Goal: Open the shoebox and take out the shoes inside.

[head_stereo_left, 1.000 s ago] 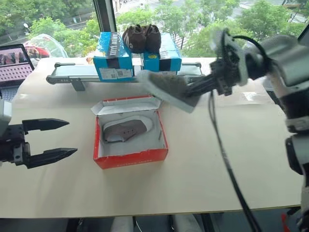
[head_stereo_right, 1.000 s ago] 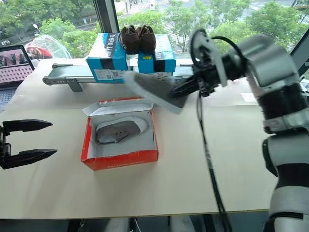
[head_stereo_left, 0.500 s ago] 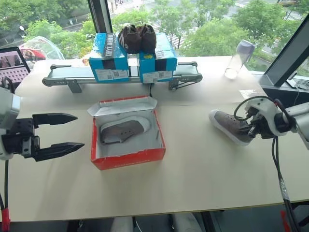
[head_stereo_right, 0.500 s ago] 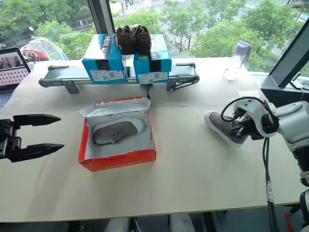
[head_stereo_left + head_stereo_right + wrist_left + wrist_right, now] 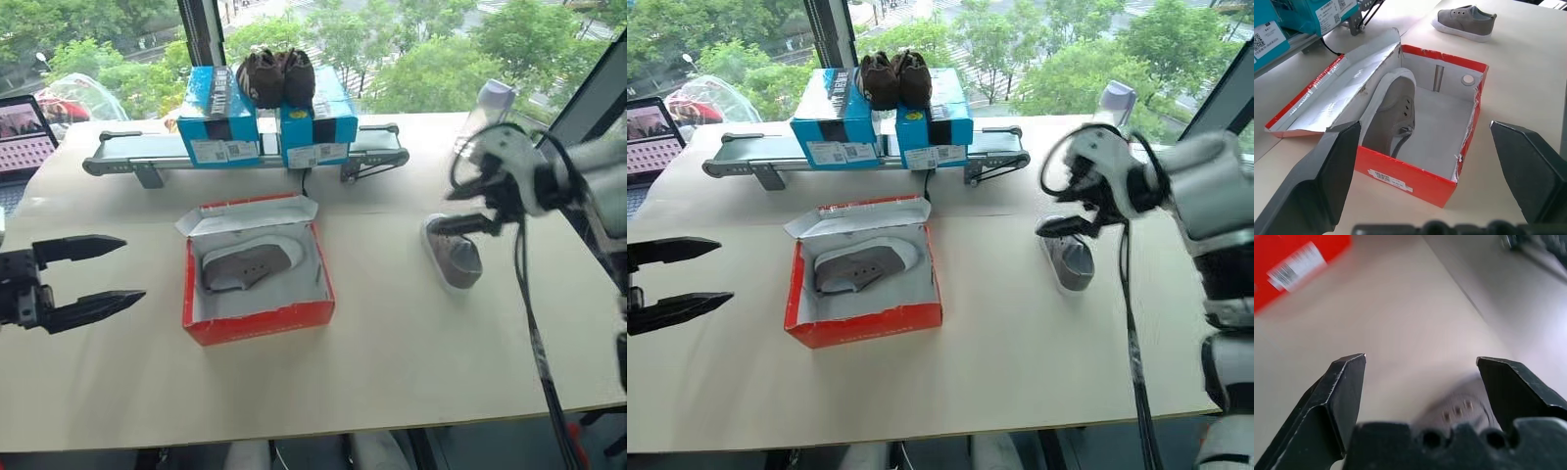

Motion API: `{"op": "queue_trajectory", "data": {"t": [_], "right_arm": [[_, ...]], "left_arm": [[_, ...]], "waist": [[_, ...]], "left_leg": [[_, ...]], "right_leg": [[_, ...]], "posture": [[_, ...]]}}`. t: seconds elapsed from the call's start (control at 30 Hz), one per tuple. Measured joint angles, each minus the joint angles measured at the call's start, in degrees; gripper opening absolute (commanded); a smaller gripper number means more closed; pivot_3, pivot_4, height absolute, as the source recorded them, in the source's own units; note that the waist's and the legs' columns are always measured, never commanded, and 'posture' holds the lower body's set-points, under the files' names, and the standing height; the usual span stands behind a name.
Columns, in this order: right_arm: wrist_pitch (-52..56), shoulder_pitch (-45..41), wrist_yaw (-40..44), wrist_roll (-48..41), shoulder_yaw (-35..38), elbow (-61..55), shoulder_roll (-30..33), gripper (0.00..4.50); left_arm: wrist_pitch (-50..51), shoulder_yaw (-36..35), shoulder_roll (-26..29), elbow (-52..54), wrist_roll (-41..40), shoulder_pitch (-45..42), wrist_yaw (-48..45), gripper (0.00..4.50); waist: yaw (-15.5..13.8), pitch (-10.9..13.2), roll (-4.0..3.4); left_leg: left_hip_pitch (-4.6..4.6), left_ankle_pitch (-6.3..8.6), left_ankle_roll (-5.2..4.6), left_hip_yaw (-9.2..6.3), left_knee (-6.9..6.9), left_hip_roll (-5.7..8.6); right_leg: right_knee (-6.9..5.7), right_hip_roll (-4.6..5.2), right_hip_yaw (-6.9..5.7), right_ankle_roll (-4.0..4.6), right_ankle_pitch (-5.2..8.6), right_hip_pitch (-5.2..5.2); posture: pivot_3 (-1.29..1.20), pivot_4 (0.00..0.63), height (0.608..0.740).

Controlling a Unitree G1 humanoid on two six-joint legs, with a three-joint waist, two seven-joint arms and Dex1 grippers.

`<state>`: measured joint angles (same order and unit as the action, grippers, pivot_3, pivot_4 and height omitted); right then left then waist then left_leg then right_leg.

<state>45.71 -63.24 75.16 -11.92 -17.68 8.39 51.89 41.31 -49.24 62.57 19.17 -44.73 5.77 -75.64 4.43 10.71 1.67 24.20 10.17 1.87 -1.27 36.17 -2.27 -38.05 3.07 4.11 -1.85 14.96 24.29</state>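
Released grey shoe [image 5: 455, 257] now lies tabletop; white-soled.

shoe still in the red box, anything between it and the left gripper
Nothing visible does. The shoebox is open, its lid folded back, the shoe exposed inside. The open left gripper faces it over bare table.

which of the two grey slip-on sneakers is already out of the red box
The grey sneaker lying on the table under the right gripper; the other lies inside the open red shoebox.
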Motion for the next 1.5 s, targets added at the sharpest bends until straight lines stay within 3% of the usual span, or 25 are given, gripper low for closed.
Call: {"op": "queue_trajectory", "data": {"t": [0.2,0.3,0.57,1.1,1.5], "right_arm": [[-3.13,-3.42,1.11,-1.28,-2.89,0.42,-16.09,4.26],[-6.08,-3.42,1.65,-0.69,-4.52,2.63,-19.74,4.26],[-12.27,-3.41,2.32,2.32,-6.46,11.28,-23.80,4.26],[-24.32,-9.53,-0.29,9.55,-6.98,35.34,-36.06,4.26],[-25.97,-9.97,0.21,11.80,-6.42,37.62,-38.50,4.26]], "left_arm": [[-1.36,-3.61,-1.53,-0.01,1.82,3.78,-0.17,4.50],[-1.77,-5.43,-2.00,0.05,2.03,5.63,-0.43,4.50],[-4.22,-10.30,-5.60,0.15,2.52,8.87,-0.19,4.50],[-7.68,-10.02,-7.89,0.45,2.27,13.23,-0.34,4.50],[-12.63,-1.34,-16.34,0.04,1.85,9.95,3.29,4.50]], "waist": [[-0.40,-0.01,0.01],[-1.09,-0.02,0.03],[-0.75,-0.04,0.07],[-0.30,-0.05,0.08],[-0.34,-0.07,0.12]], "left_leg": [[0.12,0.00,0.00,-0.06,0.00,0.02],[0.20,0.00,0.00,-0.13,0.03,0.15],[0.06,0.00,0.01,-0.11,0.05,0.14],[0.04,0.00,0.01,-0.11,-0.02,0.10],[0.03,0.00,0.01,-0.12,-0.02,0.08]], "right_leg": [[-0.02,0.00,-0.05,0.23,-0.14,0.05],[0.00,0.13,-0.13,0.21,-0.14,0.03],[-0.03,0.13,-0.13,0.19,-0.16,-0.04],[-0.03,0.09,-0.13,0.24,-0.19,-0.02],[-0.05,0.07,-0.13,0.25,-0.20,-0.04]], "posture": [[0.00,0.150,0.740],[0.00,0.150,0.740],[0.00,0.150,0.740],[0.00,0.150,0.740],[0.00,0.150,0.740]]}}
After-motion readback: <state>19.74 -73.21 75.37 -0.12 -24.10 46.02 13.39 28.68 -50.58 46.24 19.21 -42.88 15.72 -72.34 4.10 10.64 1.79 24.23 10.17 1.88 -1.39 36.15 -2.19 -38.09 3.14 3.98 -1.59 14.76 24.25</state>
